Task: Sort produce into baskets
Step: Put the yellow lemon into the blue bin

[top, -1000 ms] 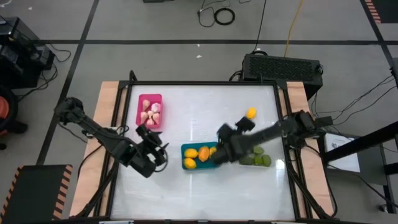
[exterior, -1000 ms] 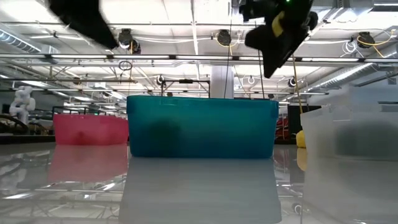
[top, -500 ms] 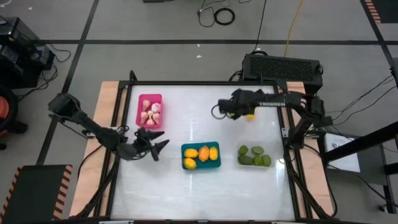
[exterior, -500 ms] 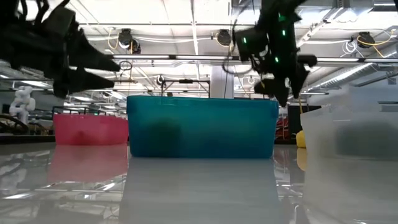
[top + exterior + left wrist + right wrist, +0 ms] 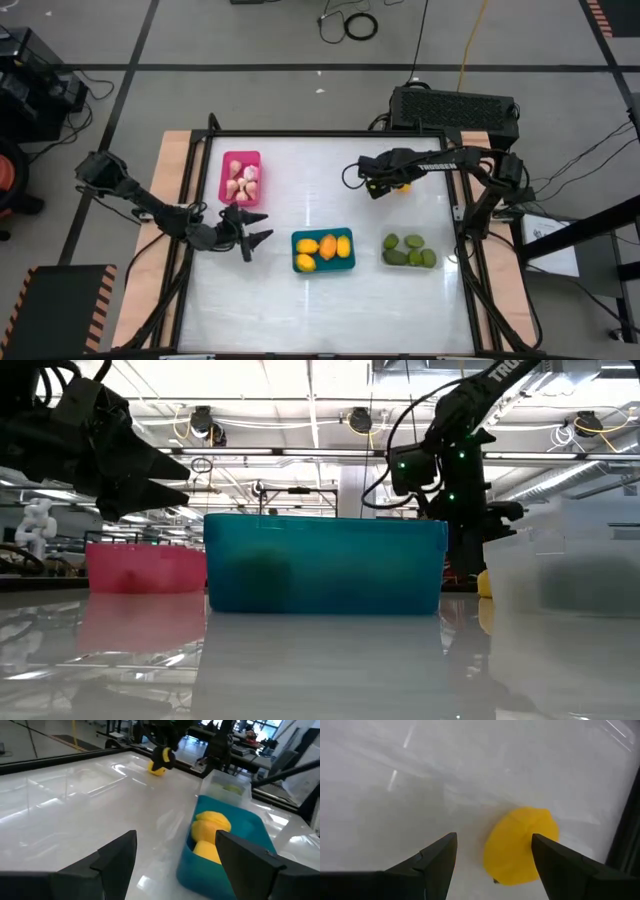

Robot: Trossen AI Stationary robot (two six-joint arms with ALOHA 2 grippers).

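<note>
A lone yellow-orange fruit (image 5: 403, 183) lies on the table at the far right. My right gripper (image 5: 375, 187) is open just beside and above it. In the right wrist view the fruit (image 5: 522, 846) lies ahead between the two fingers, close to one of them (image 5: 560, 865), with no touch showing. My left gripper (image 5: 252, 238) is open and empty, left of the teal basket (image 5: 323, 251), which holds several yellow fruits (image 5: 210, 827). The pink basket (image 5: 241, 178) holds garlic bulbs. The clear basket (image 5: 410, 251) holds green fruits.
The three baskets stand across the table's middle, with the pink one farther back on the left. In the low view the teal basket (image 5: 325, 565) stands in front, the pink basket (image 5: 145, 568) on the left and the clear basket (image 5: 565, 570) on the right. A black box (image 5: 455, 108) stands beyond the far edge.
My right gripper has gone from over the teal basket toward the table's far right to the lone yellow fruit, then come down beside it. My left gripper has come down a little and tipped toward level.
</note>
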